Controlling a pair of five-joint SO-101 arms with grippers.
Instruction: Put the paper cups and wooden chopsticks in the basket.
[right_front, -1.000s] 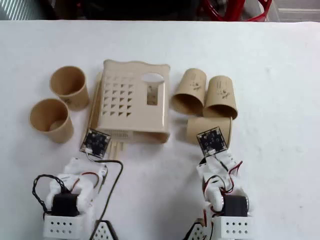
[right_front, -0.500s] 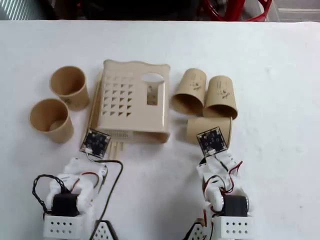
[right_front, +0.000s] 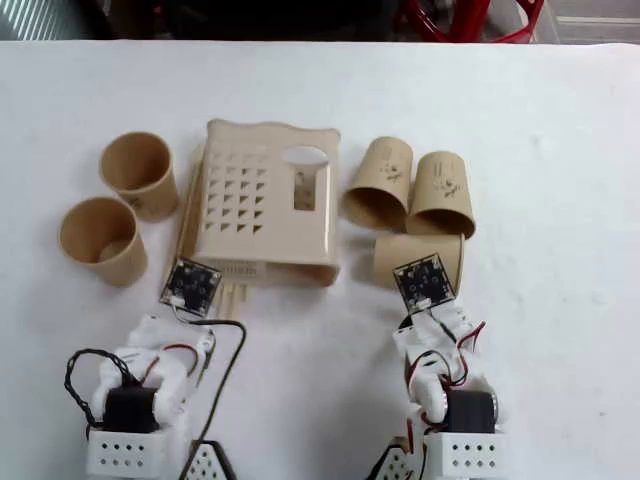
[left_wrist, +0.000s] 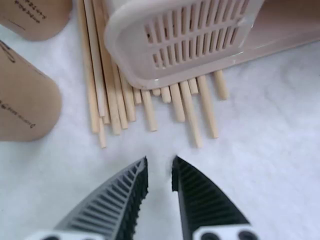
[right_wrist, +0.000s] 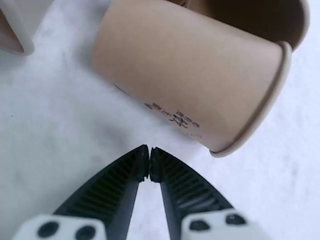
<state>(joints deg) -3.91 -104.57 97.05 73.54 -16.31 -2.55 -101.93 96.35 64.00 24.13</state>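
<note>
The beige slotted basket lies tipped over mid-table. Wooden chopsticks run along its left side, and their ends stick out from under its rim. Two paper cups stand upright to the left. Three more lie on their sides to the right. My left gripper hovers just short of the chopstick ends, its fingertips a narrow gap apart and holding nothing. My right gripper is shut and empty just before the nearest lying cup.
Both arm bases sit at the near table edge. The white tabletop stretches bare to the far right and along the back. Red chair legs show beyond the far edge.
</note>
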